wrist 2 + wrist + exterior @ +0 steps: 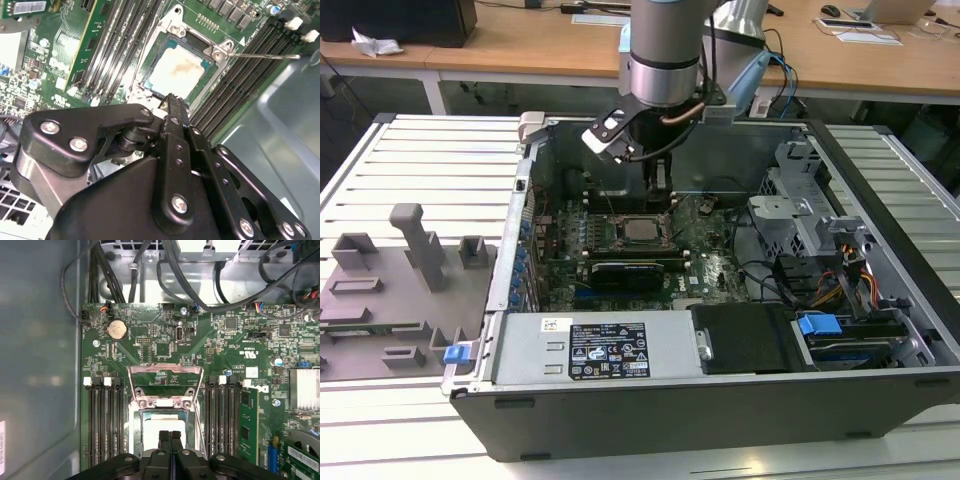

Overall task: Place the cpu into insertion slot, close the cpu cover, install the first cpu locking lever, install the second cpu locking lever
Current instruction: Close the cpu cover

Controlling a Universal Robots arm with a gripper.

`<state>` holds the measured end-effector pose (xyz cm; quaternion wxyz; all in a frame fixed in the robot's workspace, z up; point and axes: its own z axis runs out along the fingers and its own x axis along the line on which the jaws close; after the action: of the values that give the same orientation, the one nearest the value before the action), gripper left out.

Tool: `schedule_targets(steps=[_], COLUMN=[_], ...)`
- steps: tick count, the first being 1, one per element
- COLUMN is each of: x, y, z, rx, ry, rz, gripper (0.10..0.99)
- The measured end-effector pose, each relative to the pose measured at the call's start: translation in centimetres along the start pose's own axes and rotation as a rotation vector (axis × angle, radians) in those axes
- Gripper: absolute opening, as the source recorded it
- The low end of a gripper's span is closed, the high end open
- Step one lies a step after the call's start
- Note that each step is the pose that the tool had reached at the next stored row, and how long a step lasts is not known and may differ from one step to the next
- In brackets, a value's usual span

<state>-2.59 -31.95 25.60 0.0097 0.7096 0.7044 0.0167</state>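
Cpu (181,74) is seen seated flat in insertion slot (616,233), silver top up. Gripper (172,100) is held directly over one edge of cpu. Contact cannot be judged. Fingers (164,436) are pressed together, nothing is clamped between them. Cpu cover (165,368) is swung open, away from slot on side far from fingertips, with board seen through its cut-out. Thin wire lever (265,56) is unlatched and sticks out over memory slots (235,75).
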Motion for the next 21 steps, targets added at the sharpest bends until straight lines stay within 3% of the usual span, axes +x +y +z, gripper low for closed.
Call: schedule_targets(steps=[4,13,21], x=[0.0,0.01,0.03], y=[0.06,0.72,0.79], z=[-0.67,-0.87,-2.58], rx=[0.0,0.0,0.0], ry=[0.0,-0.0005,-0.0006], rz=[0.0,0.0,0.0], gripper=[0.106,0.106,0.106])
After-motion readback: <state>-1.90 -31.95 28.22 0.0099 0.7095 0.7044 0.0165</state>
